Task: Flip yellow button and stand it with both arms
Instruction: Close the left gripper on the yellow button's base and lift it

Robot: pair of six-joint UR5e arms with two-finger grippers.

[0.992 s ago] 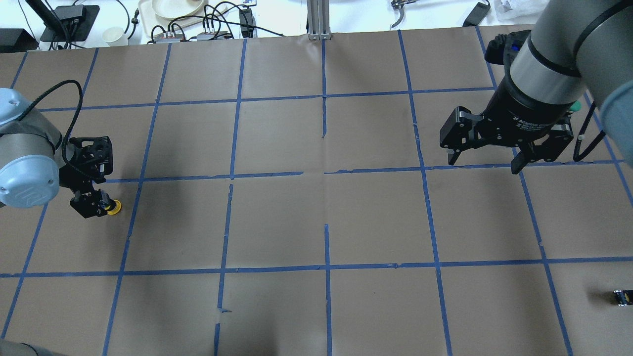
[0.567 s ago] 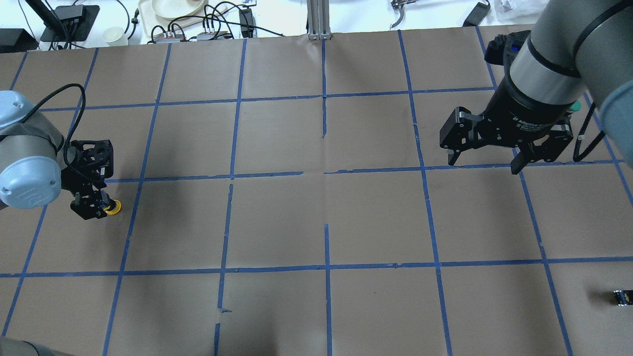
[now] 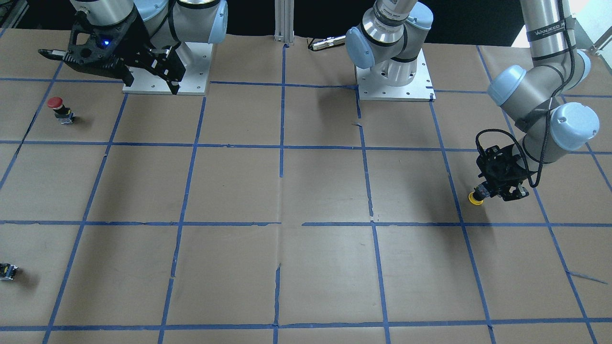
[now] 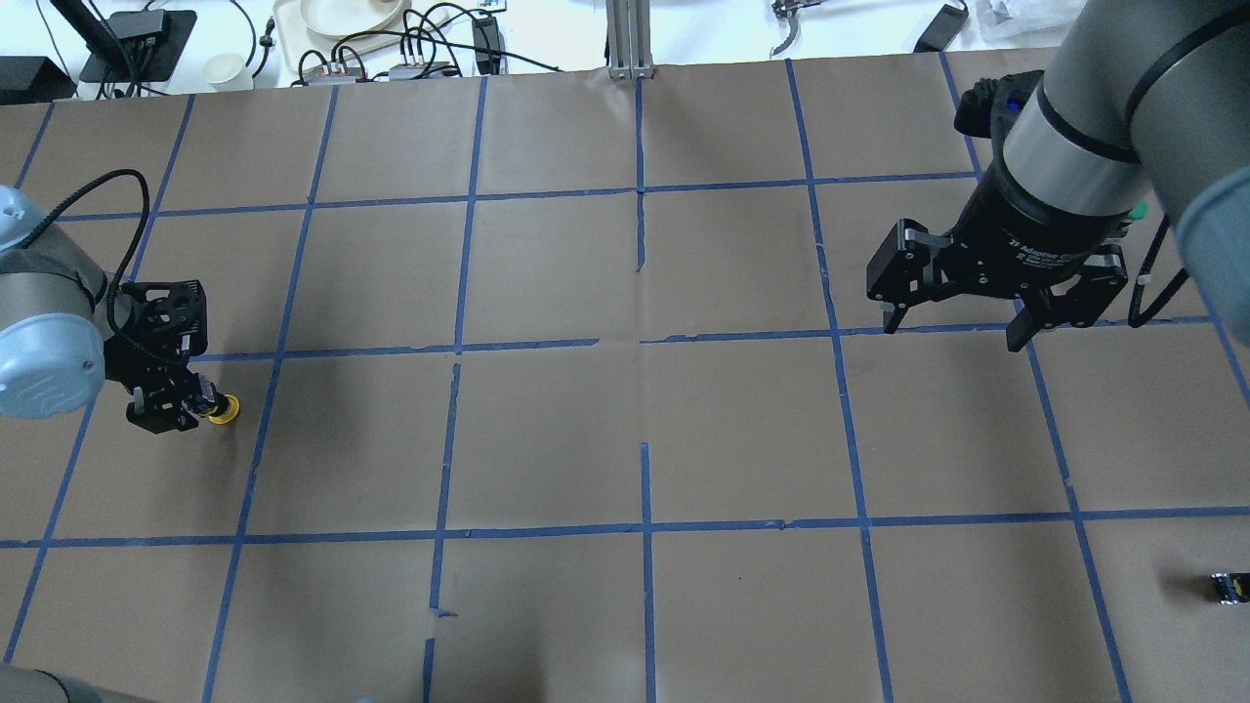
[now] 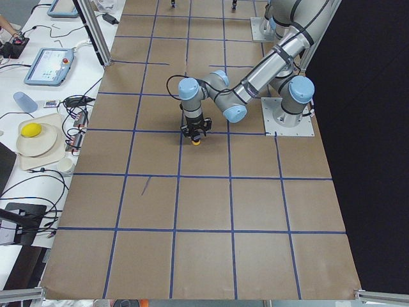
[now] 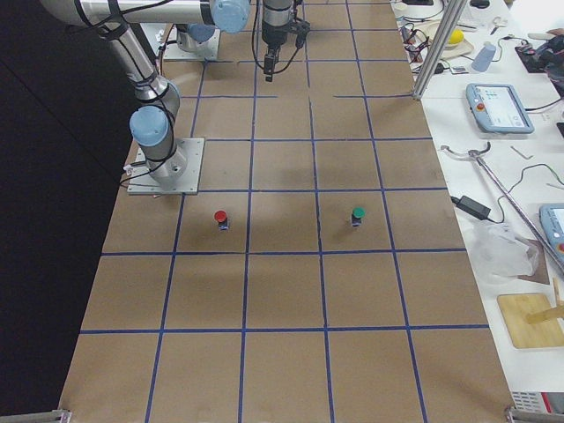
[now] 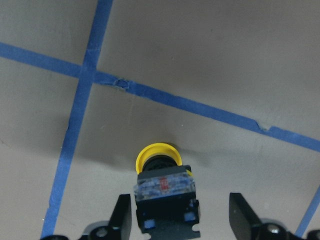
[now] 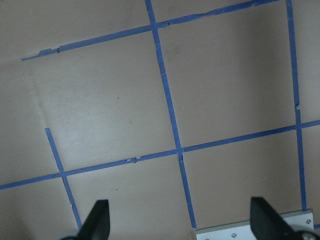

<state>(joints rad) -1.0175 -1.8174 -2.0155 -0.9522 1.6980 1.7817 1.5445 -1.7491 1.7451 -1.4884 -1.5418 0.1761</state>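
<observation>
yellow button (image 7: pixel 162 187) between L fingers (image 7: pixel 121 217), prob. ungripped

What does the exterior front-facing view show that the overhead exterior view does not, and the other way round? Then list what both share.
Only the front-facing view shows the red button, standing upright, and the arms' base plates.

Only the overhead view shows the bench beyond the table, with a plate and cables.

Both show the yellow button upside down between the fingers of the open left tool, the open right tool above bare paper, and a small dark block near the picture's edge.
</observation>
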